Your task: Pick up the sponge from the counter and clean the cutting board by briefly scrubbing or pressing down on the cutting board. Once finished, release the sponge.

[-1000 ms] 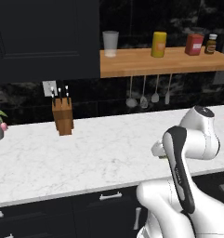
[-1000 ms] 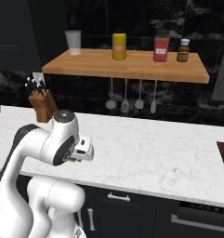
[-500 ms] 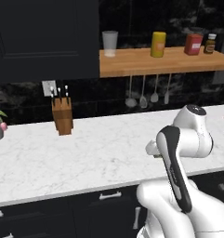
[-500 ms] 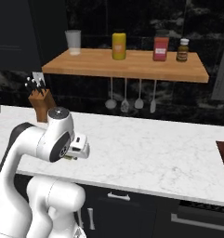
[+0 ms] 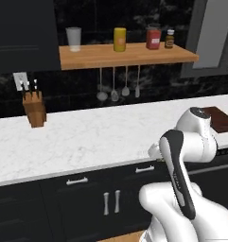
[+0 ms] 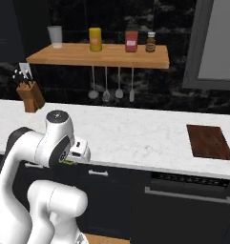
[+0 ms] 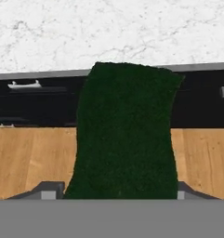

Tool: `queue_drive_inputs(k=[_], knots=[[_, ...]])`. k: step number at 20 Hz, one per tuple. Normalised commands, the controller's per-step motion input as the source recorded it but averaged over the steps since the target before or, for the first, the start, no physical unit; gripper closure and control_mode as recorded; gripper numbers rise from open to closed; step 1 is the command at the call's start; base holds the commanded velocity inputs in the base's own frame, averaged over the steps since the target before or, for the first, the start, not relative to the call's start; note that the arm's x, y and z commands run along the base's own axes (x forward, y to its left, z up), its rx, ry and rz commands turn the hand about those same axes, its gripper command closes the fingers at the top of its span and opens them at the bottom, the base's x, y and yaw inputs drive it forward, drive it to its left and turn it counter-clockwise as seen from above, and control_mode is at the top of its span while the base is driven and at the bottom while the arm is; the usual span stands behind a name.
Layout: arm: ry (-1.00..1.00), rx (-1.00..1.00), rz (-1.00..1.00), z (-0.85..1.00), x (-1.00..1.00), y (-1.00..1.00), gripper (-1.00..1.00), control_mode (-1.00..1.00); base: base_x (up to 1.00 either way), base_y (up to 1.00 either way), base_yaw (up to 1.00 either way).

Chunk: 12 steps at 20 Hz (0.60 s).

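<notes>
Here the sponge (image 7: 125, 135) is clamped between the half-open gripper (image 7: 114, 193) at frame centre, while the board (image 6: 209, 141) is seen at right.

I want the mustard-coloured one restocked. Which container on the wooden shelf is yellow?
The yellow canister, second from the left on the shelf, between the pale translucent cup and the red container.

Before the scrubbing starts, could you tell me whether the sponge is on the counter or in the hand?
In the hand: the dark green sponge sits between its fingertips, off the counter.
</notes>
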Motion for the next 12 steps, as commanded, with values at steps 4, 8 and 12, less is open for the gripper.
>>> queue_drive_inputs(k=[4,8,12], knots=[[0.00,0.00,0.00,0.00,0.00,0.00,1.00,1.00,-0.01,-0.91,-0.09],[0.00,0.00,0.00,0.00,0.00,0.00,1.00,1.00,0.09,-0.87,-0.07],[0.00,0.00,0.00,0.00,0.00,0.00,1.00,1.00,0.26,-0.71,-0.01]])
